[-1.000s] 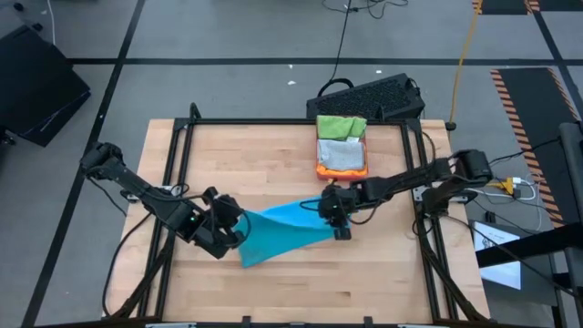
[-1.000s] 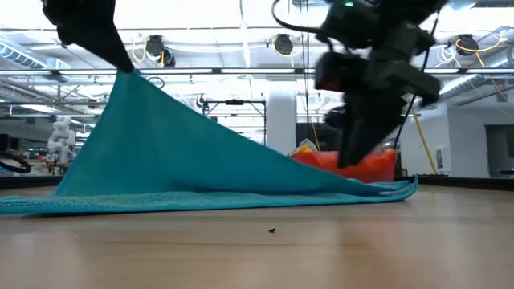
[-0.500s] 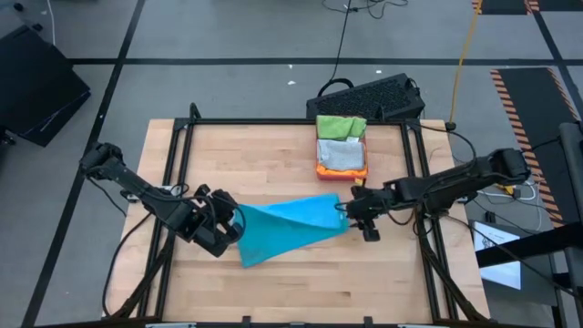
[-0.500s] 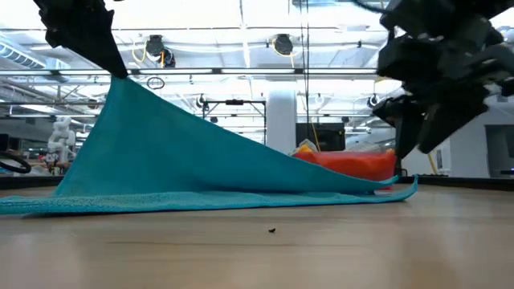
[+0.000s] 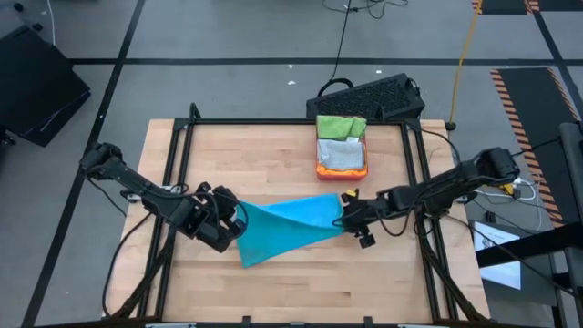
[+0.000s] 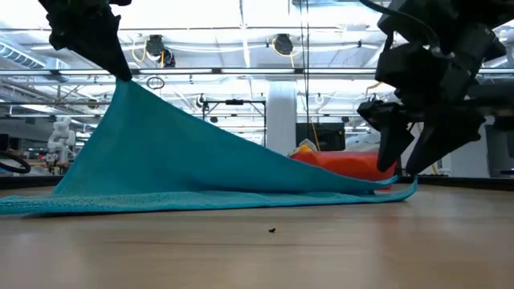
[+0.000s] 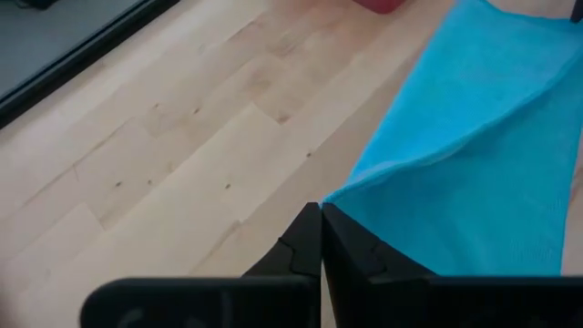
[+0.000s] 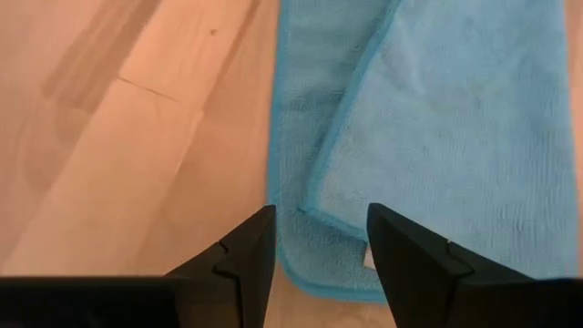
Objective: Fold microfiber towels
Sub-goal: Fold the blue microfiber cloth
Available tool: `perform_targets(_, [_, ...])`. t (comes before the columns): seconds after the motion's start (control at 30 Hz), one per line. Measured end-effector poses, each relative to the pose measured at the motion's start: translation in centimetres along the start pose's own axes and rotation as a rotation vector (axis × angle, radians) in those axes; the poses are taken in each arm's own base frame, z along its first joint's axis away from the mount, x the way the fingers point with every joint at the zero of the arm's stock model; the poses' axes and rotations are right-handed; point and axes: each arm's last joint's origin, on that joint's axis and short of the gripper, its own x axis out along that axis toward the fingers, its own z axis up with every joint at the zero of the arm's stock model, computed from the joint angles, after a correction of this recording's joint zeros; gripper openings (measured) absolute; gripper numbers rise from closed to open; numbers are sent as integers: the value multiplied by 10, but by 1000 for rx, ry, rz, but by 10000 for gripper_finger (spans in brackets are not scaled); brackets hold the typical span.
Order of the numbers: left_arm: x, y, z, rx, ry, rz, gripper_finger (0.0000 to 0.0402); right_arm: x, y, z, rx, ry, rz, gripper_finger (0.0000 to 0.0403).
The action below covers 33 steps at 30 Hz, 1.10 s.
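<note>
Left gripper [image 5: 234, 221], left of centre in the high view, is pinching 1 corner of the blue towel [image 5: 287, 225] shut and raised, likely tensioning it for a fold. Right gripper [image 5: 354, 221] is hovering open, empty, over the towel's right corner at frame centre.

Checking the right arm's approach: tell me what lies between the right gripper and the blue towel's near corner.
Nothing. In the right wrist view the open right gripper hangs just over the blue towel corner, with only bare wooden table beside it.
</note>
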Motion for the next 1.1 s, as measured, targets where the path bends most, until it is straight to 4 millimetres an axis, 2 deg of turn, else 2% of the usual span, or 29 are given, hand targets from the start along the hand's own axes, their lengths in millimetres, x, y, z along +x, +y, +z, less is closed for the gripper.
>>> perform_targets(0.57, [0, 0, 0, 0, 1, 0, 6, 13, -1, 3, -190, -18, -44, 159])
perform_targets(0.77, [0, 0, 0, -1, 2, -1, 3, 17, -1, 2, -208, -11, -40, 115])
perform_targets(1.03, [0, 0, -1, 1, 17, -6, 3, 14, -1, 4, -204, -26, -45, 16])
perform_targets(1.1, [0, 0, -1, 1, 17, -6, 7, 12, -1, 3, -188, -20, -42, 6])
